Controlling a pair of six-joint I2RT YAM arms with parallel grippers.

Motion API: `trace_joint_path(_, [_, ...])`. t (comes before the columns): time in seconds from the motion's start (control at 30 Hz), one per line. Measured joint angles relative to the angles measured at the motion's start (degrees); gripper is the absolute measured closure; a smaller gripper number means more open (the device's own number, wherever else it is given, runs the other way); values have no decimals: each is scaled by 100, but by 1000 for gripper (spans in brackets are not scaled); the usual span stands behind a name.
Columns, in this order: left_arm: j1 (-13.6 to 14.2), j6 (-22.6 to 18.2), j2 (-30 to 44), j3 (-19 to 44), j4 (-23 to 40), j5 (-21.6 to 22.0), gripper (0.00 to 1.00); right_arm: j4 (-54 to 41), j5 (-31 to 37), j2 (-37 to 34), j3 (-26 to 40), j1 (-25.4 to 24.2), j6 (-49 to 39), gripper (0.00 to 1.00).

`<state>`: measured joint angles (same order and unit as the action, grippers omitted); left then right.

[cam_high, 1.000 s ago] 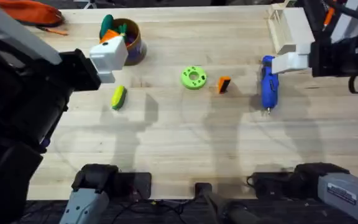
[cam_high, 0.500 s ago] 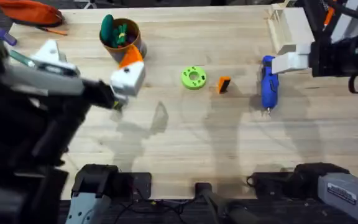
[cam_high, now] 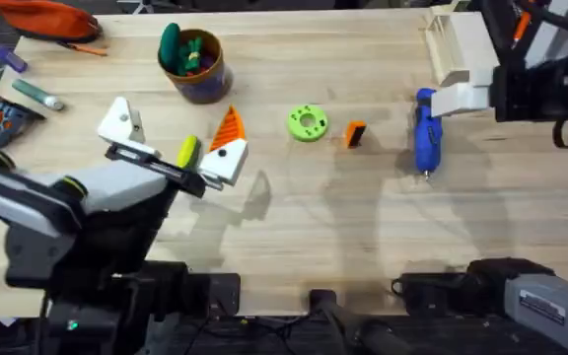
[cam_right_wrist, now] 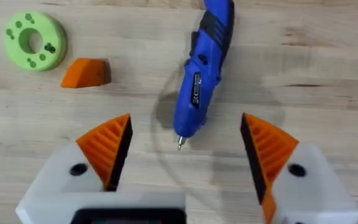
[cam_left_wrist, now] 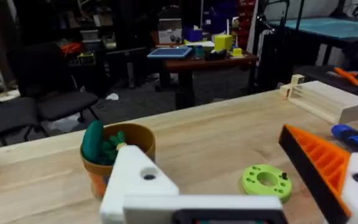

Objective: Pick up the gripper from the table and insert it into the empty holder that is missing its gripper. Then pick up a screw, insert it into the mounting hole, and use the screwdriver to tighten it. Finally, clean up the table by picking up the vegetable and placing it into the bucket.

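Left gripper (cam_high: 171, 146) is what I see first from overhead, out over the left-middle of the table (cam_high: 294, 227) with its fingers spread wide: one is a bare white holder (cam_high: 121, 122) with no orange piece on it, the other a white mount carrying an orange ribbed finger (cam_high: 229, 128). It grips nothing; the yellow-green vegetable (cam_high: 187, 152) lies on the wood between the two fingers, closer to the orange one. Beyond it, toward the far edge, sits the bucket (cam_high: 197, 71) with a dark green toy (cam_high: 171, 41) standing in it; my left wrist view shows the same bucket (cam_left_wrist: 114, 155) just past the bare holder (cam_left_wrist: 137, 180). Moving right, a lime-green disc with holes (cam_high: 308, 123) rests near mid-table, and just beside it on its right lies the loose orange gripper (cam_high: 355, 133), apart from both arms. Further right, the blue screwdriver (cam_high: 425, 131) lies on the wood, its metal tip toward the near edge. Right gripper (cam_high: 461, 94) hangs at the screwdriver's far end, just right of it; in the right wrist view its two orange-padded fingers (cam_right_wrist: 107, 146) stand wide apart and empty, with the screwdriver (cam_right_wrist: 201, 68) lying ahead between them and the loose gripper (cam_right_wrist: 86, 73) off to one side next to the disc (cam_right_wrist: 35, 41). A pale wooden box (cam_high: 457, 44) sits at the far right.
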<state>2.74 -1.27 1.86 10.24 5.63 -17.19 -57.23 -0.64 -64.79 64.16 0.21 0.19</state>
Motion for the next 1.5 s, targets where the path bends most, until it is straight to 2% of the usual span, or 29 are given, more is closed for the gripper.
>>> trace_joint_path(0.57, [0, 132, -157, -933, -1502, -285, 16, 0, 0, 2, 0, 0, 0, 9])
trace_joint_path(0.7, [-162, 204, -157, -979, -1678, -602, 15, 0, 0, 2, 0, 0, 0, 9])
trace_joint_path(0.83, [-322, 220, -157, -979, -1669, -742, 15, -2, 0, 2, 0, 0, 0, 9])
trace_joint_path(1.1, [-293, 225, -157, -979, -1282, -1039, 15, -2, 0, 0, 0, 0, 0, 9])
trace_joint_path(1.23, [-293, 237, -155, -979, -1107, -1547, 15, -2, 0, 0, 0, 0, 0, 10])
trace_joint_path(1.37, [-293, 252, -157, -979, -573, -2127, 15, -2, 0, 1, 0, 0, 0, 10])
trace_joint_path(1.5, [-293, 466, -155, -978, -201, -2518, 15, -2, 0, 1, 0, 0, 0, 9])
